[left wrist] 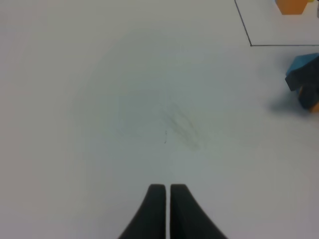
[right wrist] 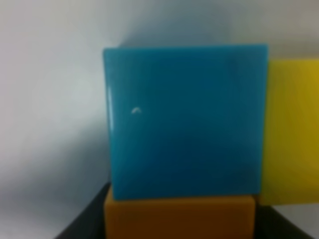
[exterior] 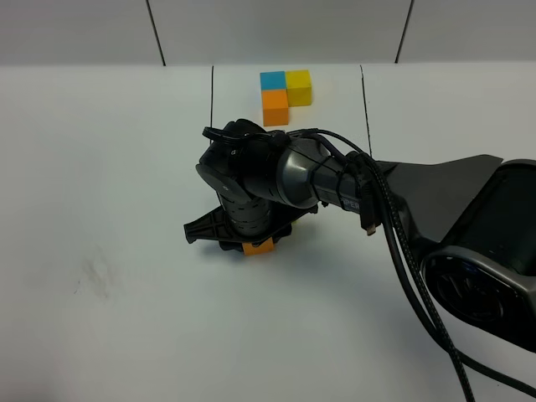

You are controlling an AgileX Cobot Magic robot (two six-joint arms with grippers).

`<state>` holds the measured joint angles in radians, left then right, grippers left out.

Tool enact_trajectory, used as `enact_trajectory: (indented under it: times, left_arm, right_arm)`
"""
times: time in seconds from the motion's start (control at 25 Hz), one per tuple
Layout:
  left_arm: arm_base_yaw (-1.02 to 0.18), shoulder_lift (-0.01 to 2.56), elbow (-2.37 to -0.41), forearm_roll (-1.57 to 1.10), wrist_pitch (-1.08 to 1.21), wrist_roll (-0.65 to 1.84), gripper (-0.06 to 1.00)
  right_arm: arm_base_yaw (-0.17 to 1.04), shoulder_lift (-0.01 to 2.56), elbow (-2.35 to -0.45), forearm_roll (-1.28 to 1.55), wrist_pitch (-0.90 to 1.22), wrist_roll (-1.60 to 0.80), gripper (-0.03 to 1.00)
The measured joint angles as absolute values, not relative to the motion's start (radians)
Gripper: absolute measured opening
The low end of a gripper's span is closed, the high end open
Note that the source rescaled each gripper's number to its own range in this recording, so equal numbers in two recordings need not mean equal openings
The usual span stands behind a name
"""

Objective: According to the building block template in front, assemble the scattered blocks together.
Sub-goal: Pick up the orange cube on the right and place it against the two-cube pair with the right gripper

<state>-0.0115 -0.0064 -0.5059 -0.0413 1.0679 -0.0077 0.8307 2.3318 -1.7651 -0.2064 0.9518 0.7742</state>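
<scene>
Now, step: right gripper (exterior: 258,243) held the orange block (exterior: 260,247) against the blue block (right wrist: 187,119).
Left gripper (left wrist: 167,209): shut, empty.
Next: probably let go gently.

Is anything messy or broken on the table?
Nothing looks broken or spilled. The only odd spot is a faint grey smudge on the white table, left of the robot's arm. The template blocks sit neatly together at the back, and the loose blue block, orange block and yellow block look snug.
</scene>
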Motion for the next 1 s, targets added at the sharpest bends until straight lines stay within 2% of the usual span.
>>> enact_trajectory:
  times: [1.0]
  left_arm:
    - [-0.012,-0.006,-0.506,-0.041,1.069,-0.008,0.0]
  right_arm:
    - [0.831,2.333,-1.765,-0.219,0.924,0.755,0.55]
